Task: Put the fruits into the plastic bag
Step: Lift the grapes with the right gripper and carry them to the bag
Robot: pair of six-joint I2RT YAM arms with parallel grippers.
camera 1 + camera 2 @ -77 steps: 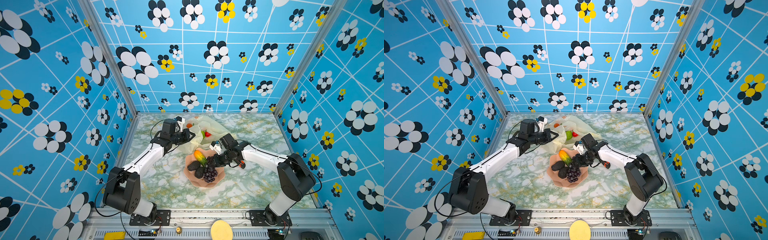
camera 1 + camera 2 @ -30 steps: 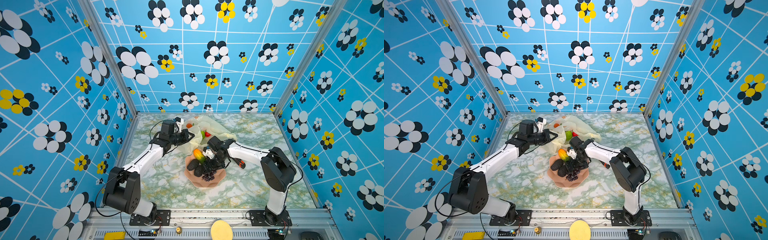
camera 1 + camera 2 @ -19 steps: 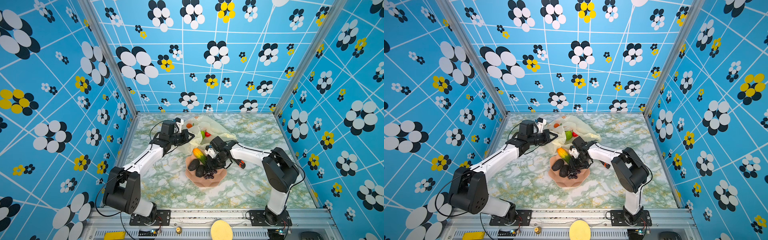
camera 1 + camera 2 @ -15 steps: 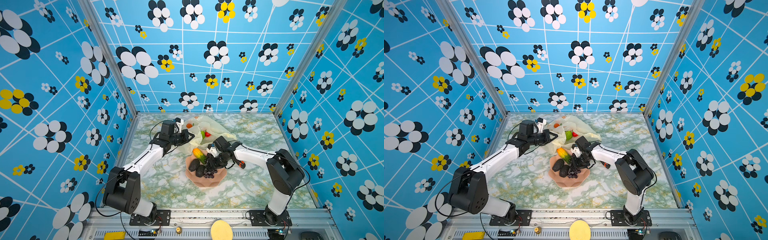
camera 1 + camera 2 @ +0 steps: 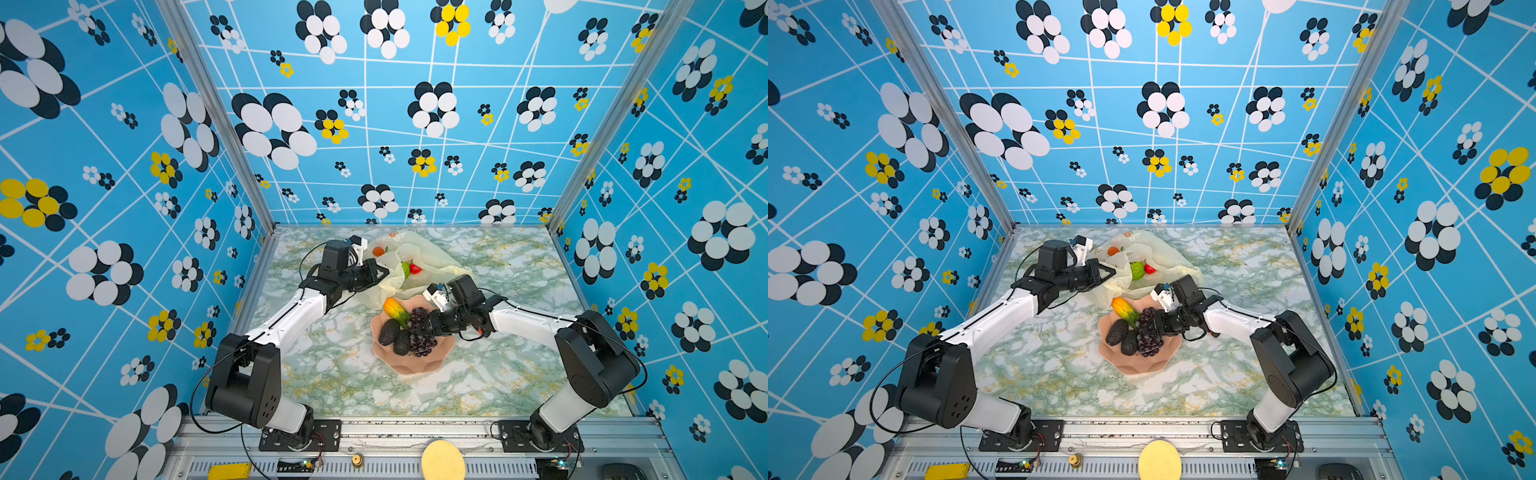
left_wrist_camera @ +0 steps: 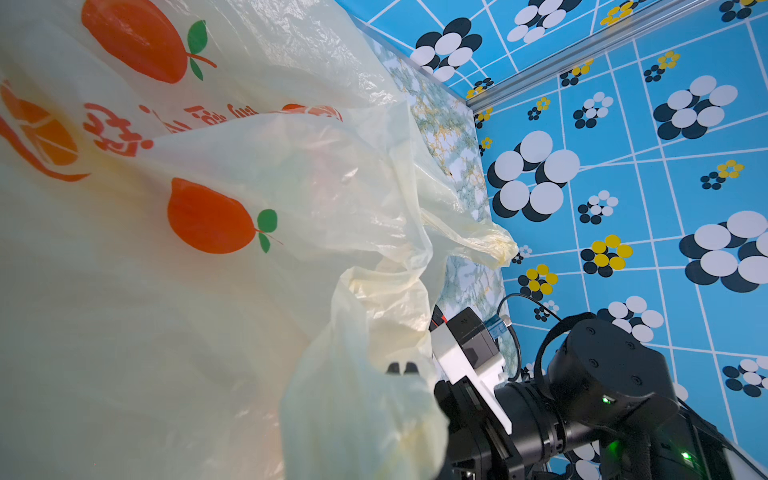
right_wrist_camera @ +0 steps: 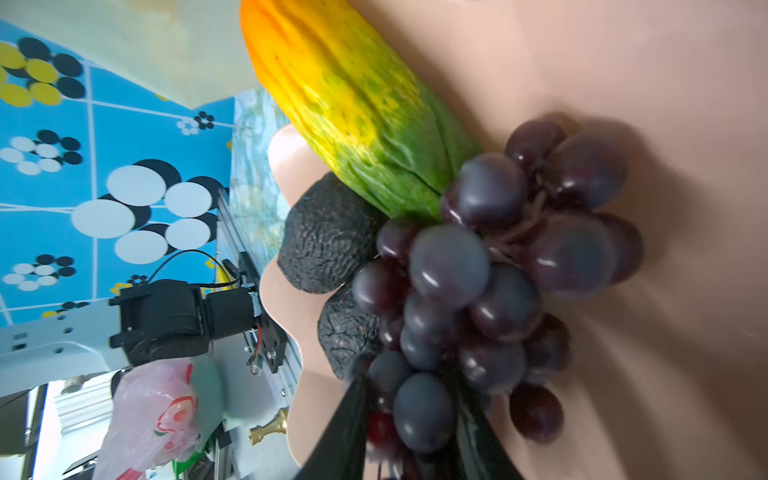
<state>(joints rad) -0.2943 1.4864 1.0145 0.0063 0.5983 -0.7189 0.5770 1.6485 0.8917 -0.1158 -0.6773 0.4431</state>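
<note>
Entry: grapes, in pink dish. My right gripper pinches them, jaws narrow. In a top view the plastic bag mouth lies at 11 o'clock from them, its rim clamped in my left gripper.

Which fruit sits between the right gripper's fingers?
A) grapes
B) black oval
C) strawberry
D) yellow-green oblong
A: in the right wrist view the right gripper straddles the grapes in the dish.
</note>
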